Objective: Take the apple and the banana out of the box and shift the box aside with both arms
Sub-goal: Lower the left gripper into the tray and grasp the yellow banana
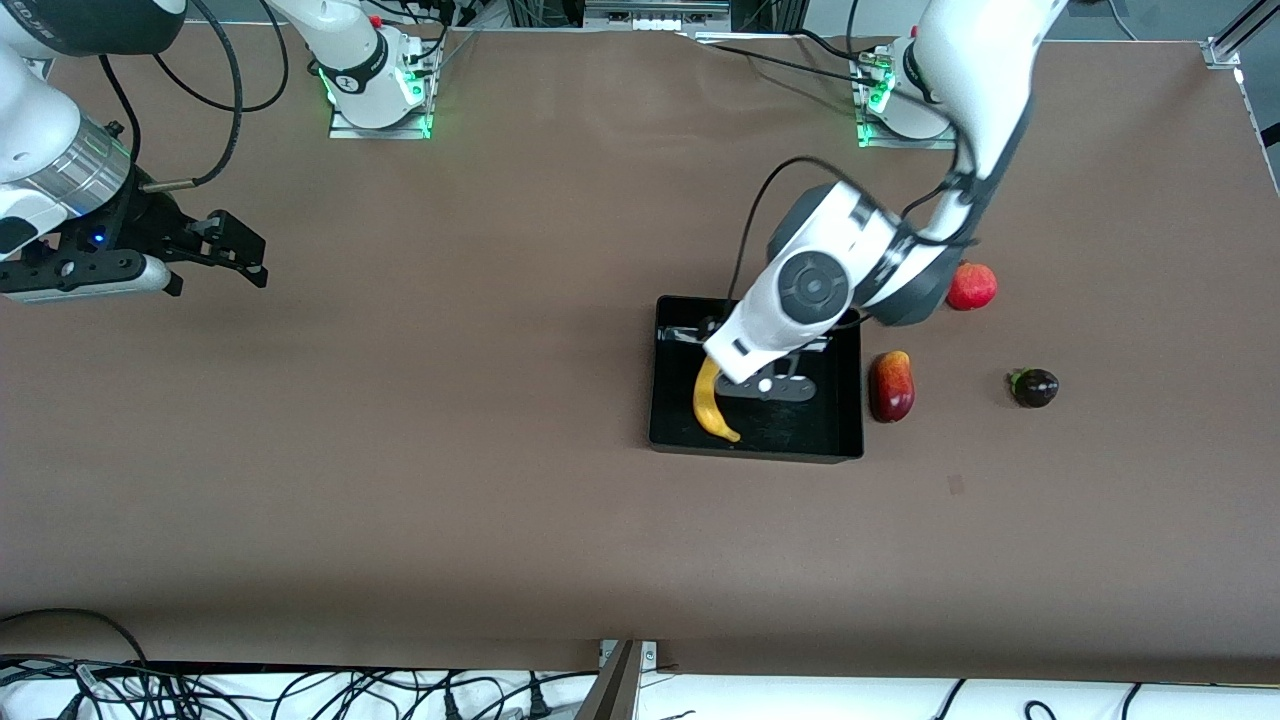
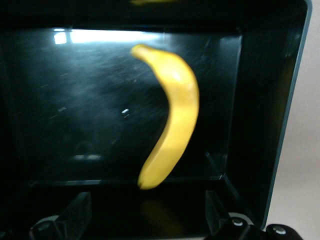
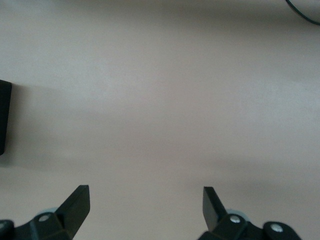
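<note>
The yellow banana [image 1: 708,405] lies inside the glossy black box [image 1: 755,452], at the side toward the right arm's end. My left gripper [image 1: 765,388] is over the box, open and empty, with the banana [image 2: 175,115] just past its fingertips [image 2: 80,212] in the left wrist view, where the box wall [image 2: 280,100] also shows. A round red apple [image 1: 971,286] sits on the table beside the box, toward the left arm's end, partly hidden by the left arm. My right gripper [image 1: 240,250] waits open and empty over bare table at the right arm's end, as the right wrist view [image 3: 145,200] shows.
An oval red fruit with a yellow patch [image 1: 891,386] lies right beside the box, toward the left arm's end. A small dark purple fruit [image 1: 1034,387] lies farther toward that end. The brown table [image 1: 450,450] spreads wide around them.
</note>
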`<state>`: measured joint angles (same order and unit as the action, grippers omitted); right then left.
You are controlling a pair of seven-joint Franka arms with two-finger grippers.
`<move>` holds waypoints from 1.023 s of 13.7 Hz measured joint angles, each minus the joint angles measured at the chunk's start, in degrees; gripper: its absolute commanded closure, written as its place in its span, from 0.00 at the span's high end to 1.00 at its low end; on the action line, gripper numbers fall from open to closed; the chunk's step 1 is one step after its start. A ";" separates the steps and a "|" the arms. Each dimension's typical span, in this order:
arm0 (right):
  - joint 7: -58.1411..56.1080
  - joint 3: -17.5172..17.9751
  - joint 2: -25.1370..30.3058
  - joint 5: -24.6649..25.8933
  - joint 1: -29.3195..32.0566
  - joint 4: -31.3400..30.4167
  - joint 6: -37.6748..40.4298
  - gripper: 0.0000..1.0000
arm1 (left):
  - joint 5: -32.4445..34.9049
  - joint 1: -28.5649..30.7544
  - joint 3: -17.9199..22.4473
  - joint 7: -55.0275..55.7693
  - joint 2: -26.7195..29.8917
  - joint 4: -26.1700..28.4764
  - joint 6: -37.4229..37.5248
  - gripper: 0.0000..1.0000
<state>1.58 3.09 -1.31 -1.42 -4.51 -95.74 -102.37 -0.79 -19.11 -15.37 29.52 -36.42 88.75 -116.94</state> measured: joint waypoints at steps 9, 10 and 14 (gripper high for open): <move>0.00 0.00 0.00 0.00 0.00 0.00 0.00 1.00 | 2.91 -2.36 0.06 2.30 -5.64 3.28 -9.53 1.00; 0.00 0.00 0.00 0.00 0.00 0.00 0.00 1.00 | 2.91 -2.62 0.06 2.65 -5.64 3.87 -10.03 1.00; 0.00 0.00 0.00 0.00 0.00 0.00 0.00 1.00 | 2.91 -2.96 0.08 2.93 -5.83 9.69 -18.66 0.43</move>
<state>1.58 3.09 -1.31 -1.42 -4.51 -95.74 -102.37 2.13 -22.07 -15.29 32.45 -42.25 98.45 -135.60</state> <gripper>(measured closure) 0.000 0.000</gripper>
